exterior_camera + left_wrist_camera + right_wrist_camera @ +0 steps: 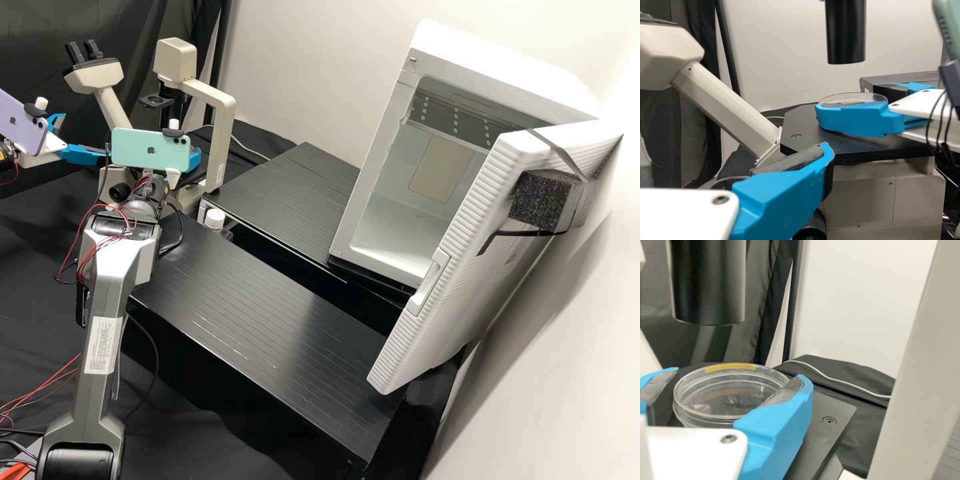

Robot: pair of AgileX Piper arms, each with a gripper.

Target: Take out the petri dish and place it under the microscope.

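Note:
In the high view my left gripper [83,137] is left of the microscope [223,130], fingers apart. My right gripper [194,159] is at the microscope, partly behind a mint phone. The right wrist view has the clear petri dish [732,395] between both fingers of my right gripper [735,382], which is shut on it. From the left wrist view, the dish [852,99] is level above the black stage [810,132], below and beside the black cylinder [846,32]; whether it touches the stage I cannot tell. My left gripper [790,175] is open in front of the stage, holding nothing.
A white cabinet [373,200] with its door [460,240] swung open stands at the right of the high view. Black platforms [267,300] lie between it and the arms. A small white-capped bottle [215,219] is near the microscope base. The microscope's pale upright [915,360] flanks my right gripper.

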